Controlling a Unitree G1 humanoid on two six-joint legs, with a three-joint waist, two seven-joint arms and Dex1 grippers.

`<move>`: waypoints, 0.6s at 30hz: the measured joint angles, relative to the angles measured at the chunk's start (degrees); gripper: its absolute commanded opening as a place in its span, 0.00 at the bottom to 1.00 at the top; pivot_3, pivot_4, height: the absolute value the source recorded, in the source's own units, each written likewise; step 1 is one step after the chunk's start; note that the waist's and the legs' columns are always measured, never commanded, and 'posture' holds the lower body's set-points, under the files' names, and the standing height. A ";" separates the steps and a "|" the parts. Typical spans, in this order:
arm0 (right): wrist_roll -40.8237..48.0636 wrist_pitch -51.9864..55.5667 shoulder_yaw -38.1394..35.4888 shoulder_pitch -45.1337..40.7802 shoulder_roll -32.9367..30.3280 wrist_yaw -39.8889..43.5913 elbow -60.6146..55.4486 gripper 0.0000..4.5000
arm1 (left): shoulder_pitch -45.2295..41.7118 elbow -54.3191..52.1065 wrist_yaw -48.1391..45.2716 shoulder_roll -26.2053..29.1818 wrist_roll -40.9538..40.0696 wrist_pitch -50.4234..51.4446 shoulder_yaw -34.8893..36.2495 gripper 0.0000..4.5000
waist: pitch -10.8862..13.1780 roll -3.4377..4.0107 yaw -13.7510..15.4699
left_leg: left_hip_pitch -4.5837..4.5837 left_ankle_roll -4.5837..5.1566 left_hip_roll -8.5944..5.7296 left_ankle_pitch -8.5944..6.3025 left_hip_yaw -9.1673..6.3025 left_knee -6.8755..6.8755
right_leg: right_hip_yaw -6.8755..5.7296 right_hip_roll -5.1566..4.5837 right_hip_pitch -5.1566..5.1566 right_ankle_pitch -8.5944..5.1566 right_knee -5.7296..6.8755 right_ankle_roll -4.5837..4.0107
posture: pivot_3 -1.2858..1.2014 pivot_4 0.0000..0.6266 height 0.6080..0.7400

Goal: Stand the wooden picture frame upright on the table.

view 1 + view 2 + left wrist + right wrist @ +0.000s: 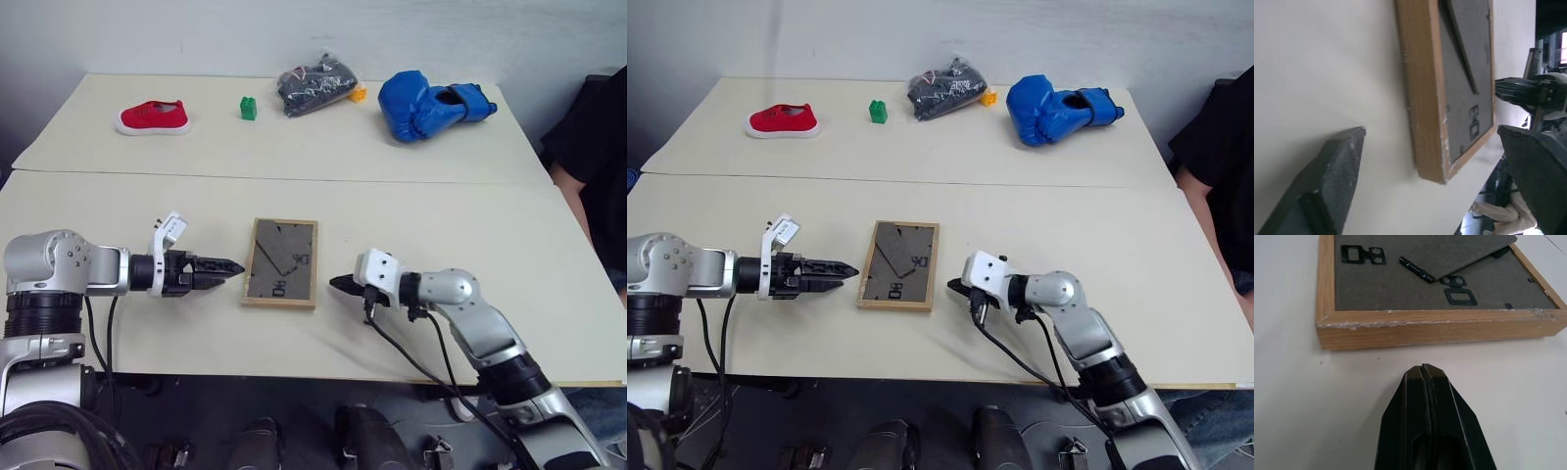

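The wooden picture frame lies face-down on the table, a claw near each side.

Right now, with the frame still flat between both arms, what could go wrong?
1. The picture frame lies back-up and flat on the table, so there is little edge to catch; a push from the shut right tool may just slide it.
2. The left tool is open beside the other edge; closing too early could pinch nothing.
3. The stand is partly swung out and could fold when the frame is tipped up.
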 measured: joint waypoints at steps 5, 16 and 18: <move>-1.22 -0.59 1.82 -0.82 1.68 -0.70 1.22 0.00 | -0.35 1.47 1.60 -1.64 -3.59 -0.21 -1.42 1.00 | 0.00 0.01 0.03 | 0.00 0.00 -0.01 0.00 -0.01 0.04 | 0.00 -0.03 0.01 0.00 0.04 0.00 | 0.52 0.24 1.00; -1.87 -0.28 2.19 -0.21 2.24 -0.80 1.06 0.00 | 0.87 4.14 14.34 -5.46 -16.99 -0.29 0.66 0.87 | -0.01 0.01 0.27 | 0.02 0.03 -0.07 -0.01 -0.06 0.14 | -0.03 -0.11 0.06 0.01 0.06 0.02 | 0.52 0.24 1.00; -1.88 -0.28 2.67 -0.10 2.44 -0.71 0.95 0.00 | 0.82 5.69 16.71 -7.16 -17.44 -0.17 2.25 0.75 | -0.01 0.01 0.23 | -0.02 0.03 -0.07 -0.02 -0.08 0.23 | -0.05 -0.11 0.05 0.01 0.08 0.02 | 0.52 0.24 1.00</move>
